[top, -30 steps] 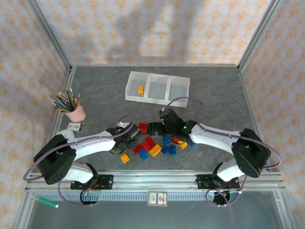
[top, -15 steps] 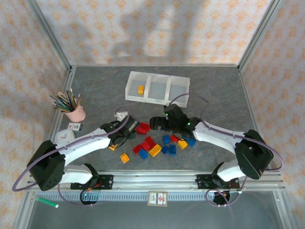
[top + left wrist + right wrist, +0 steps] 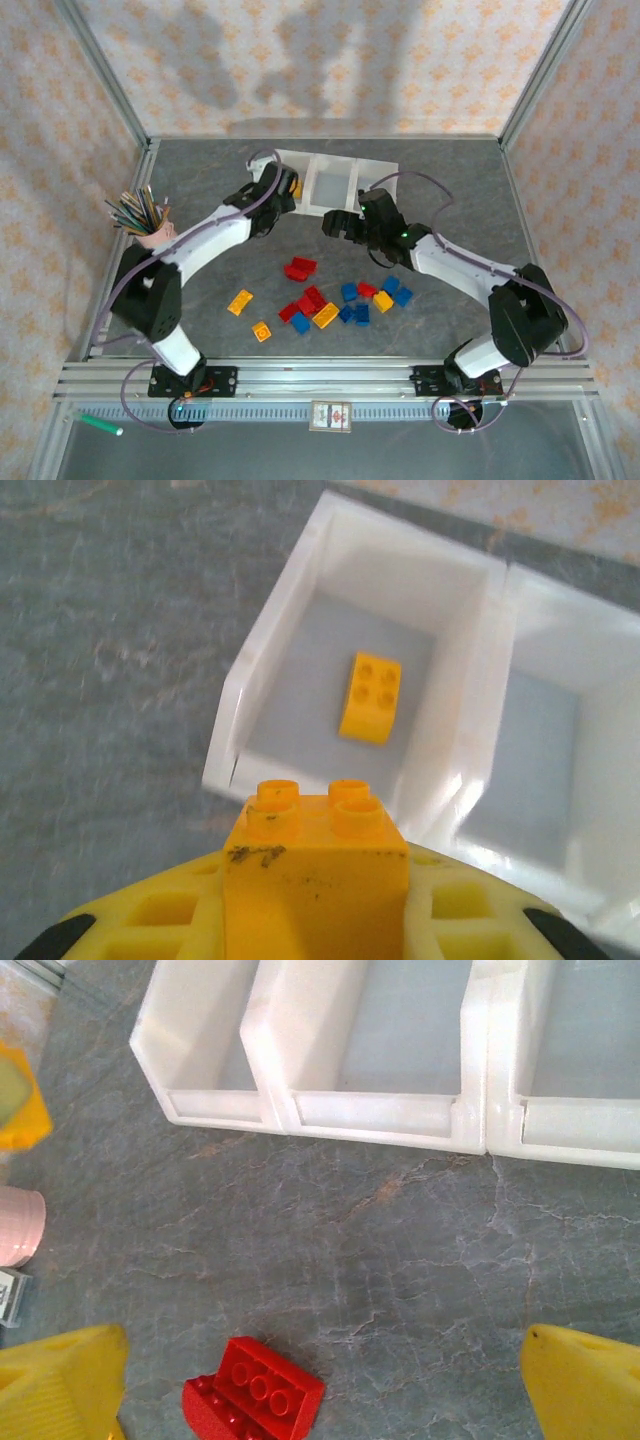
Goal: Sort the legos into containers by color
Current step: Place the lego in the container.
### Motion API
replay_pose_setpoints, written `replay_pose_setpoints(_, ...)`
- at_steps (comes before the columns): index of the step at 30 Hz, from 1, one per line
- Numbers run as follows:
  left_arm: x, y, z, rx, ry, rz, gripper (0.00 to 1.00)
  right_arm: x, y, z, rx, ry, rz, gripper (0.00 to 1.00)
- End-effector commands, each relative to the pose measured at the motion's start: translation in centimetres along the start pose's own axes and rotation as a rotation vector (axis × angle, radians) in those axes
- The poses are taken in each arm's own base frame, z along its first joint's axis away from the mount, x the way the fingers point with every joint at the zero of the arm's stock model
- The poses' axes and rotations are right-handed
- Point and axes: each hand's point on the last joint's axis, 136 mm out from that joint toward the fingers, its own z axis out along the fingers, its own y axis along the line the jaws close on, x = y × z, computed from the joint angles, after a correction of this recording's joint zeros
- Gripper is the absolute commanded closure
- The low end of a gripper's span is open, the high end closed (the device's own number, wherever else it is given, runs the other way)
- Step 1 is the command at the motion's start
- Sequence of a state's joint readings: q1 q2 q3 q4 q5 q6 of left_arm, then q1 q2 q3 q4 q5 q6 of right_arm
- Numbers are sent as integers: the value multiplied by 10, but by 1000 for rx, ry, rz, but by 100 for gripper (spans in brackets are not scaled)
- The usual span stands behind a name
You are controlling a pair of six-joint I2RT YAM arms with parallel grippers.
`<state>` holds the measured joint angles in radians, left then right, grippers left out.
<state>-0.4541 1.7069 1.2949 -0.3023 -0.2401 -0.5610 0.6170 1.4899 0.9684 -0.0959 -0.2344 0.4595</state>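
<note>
**Handling.** The small yellow-orange studded plastic brick (image 3: 315, 845) is clenched between the yellow fingers of the left tool (image 3: 280, 192) and hangs over the near edge of the left compartment of the low white translucent three-compartment tray (image 3: 372, 1118). One more yellow-orange brick (image 3: 371, 697) already lies inside that compartment, studs up. Judge these bricks as very light, rigid and hard, with smooth, rather slippery walls. They should not deform or break, but one may twist or pop out of a shallow pinch. Take each by two opposite flat side walls, low on the body, and not across the studs. A drop from low height should do it no harm, though it may bounce on the tray floor.

**Right side.** The right tool (image 3: 336, 226) hangs just before the tray's front wall with its fingers spread wide and nothing between them. A red studded brick (image 3: 255, 1392) lies on the grey marbled desk (image 3: 450, 190) beneath it. The remaining loose red, blue and yellow-orange bricks (image 3: 340, 305) lie in a cluster nearer the arm bases.

**Change over the last second.** You see the left tool gone from the left side of the cluster to the tray, now carrying its brick. The right tool has lifted away from the cluster toward the tray. The brick in the left compartment has not moved.
</note>
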Motion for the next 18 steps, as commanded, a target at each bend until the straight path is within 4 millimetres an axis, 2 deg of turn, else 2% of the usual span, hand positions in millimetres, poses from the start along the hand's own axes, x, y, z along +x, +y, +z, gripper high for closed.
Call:
replay_pose_setpoints(1,-28,-8,28,-7,-50,14,78,-20,3,4,-7,-43,-17,0)
replay_pose_setpoints(3,-35,-17,44,-7,-39,30,78,-23,1,7,-4,-46,-18,0)
replay_pose_setpoints(8,-35,-32,85,-25,-8,64,77,-24,-2,15,15,-39,-32,0)
replay_pose_setpoints(13,-35,-32,103,-59,9,93,66,-28,3,17,4,-43,-43,0)
replay_pose_setpoints(18,-42,-37,101,-46,11,105,55,-34,9,16,-10,-49,-64,0)
